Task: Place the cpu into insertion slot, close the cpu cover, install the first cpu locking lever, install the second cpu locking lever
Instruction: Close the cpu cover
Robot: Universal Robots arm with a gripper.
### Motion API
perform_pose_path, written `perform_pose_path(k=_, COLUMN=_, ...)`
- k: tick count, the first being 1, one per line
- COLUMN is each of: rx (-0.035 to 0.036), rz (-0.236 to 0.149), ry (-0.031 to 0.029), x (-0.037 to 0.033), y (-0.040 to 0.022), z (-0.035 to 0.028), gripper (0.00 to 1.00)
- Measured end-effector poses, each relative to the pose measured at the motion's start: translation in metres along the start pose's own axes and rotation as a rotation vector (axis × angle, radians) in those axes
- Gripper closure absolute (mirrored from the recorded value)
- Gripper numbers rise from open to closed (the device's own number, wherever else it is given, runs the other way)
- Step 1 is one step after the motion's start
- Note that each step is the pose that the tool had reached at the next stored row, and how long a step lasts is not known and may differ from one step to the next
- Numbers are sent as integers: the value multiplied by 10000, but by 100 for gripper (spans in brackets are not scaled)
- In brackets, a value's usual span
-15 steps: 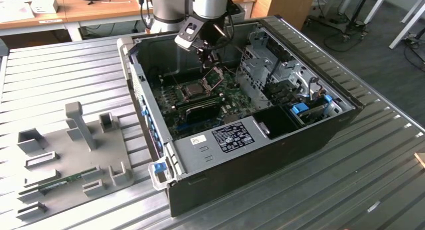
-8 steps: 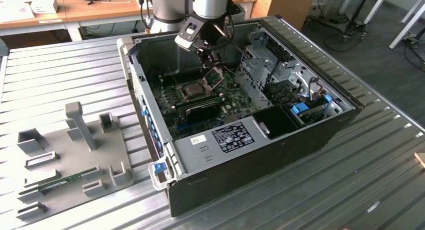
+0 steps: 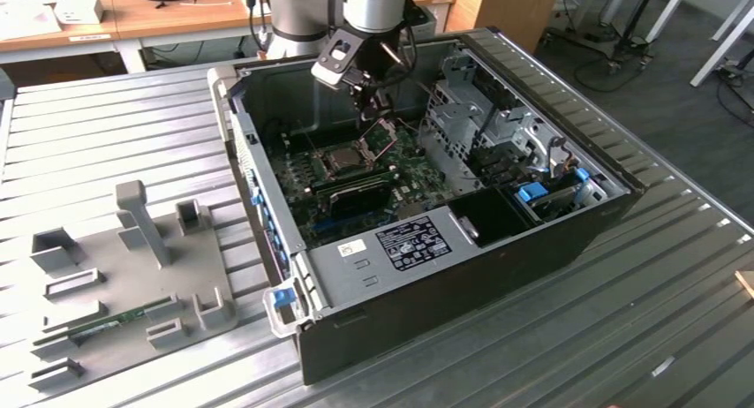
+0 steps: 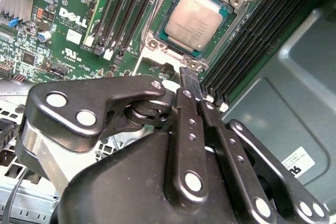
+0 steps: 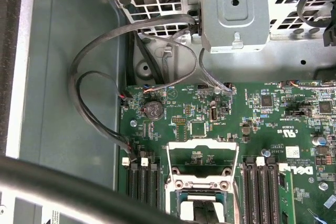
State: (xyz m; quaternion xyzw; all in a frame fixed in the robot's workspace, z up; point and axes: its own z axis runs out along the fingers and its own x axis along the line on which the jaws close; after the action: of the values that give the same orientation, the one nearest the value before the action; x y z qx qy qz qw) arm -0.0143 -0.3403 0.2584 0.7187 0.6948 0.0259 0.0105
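The cpu [image 4: 193, 22] lies flat in the insertion slot [image 4: 153, 43] on the green board [image 4: 68, 40], and the cpu cover [image 5: 202, 146] stands raised on its hinge, not shut over it. The gripper [image 4: 190, 77] hovers just beside the slot's edge, its black fingers [image 4: 186, 129] clenched tight together

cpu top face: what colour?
The cpu top is pale beige-silver with a thin green border; clearest in the second wrist view.

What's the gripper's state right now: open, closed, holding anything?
Gripper: closed, nothing visibly held, tip just beside the seated cpu.
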Motion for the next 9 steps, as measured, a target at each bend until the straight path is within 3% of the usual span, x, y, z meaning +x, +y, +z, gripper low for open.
perform_pose_path(k=9, rx=0, rz=0, ry=0, x=1, y=37, z=2, gripper=90)
